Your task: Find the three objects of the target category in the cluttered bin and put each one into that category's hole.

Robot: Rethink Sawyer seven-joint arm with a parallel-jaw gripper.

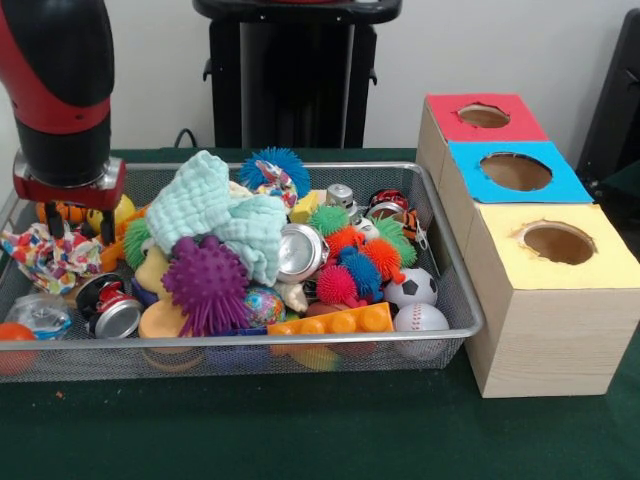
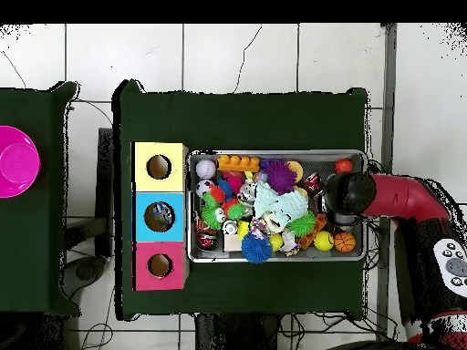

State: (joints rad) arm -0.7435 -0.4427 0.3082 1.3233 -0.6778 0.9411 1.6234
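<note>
The wire-mesh bin [image 1: 300, 340] is full of toys; in the overhead view its rim [image 2: 274, 153] lies right of the boxes. A small transparent bottle [image 1: 38, 313] lies in the bin's near left corner in the front view. No other bottle shows among the clutter. My gripper [image 1: 76, 228] hangs low over the bin's left end, behind the bottle, its fingers apart and empty. In the overhead view the arm [image 2: 365, 196] covers the gripper. The blue-topped box's hole [image 1: 516, 171] is the middle one of three; in the overhead view something pale shows inside that hole [image 2: 159, 216].
The red-topped box [image 1: 484, 117] and the yellow-topped box [image 1: 558, 243] flank the blue one. In the bin are a mint cloth [image 1: 215, 215], a purple spiky ball [image 1: 206, 284], silver cans [image 1: 300, 252], small sports balls [image 1: 412, 288] and an orange brick [image 1: 330, 323]. A pink bowl [image 2: 14, 161] sits on a side table.
</note>
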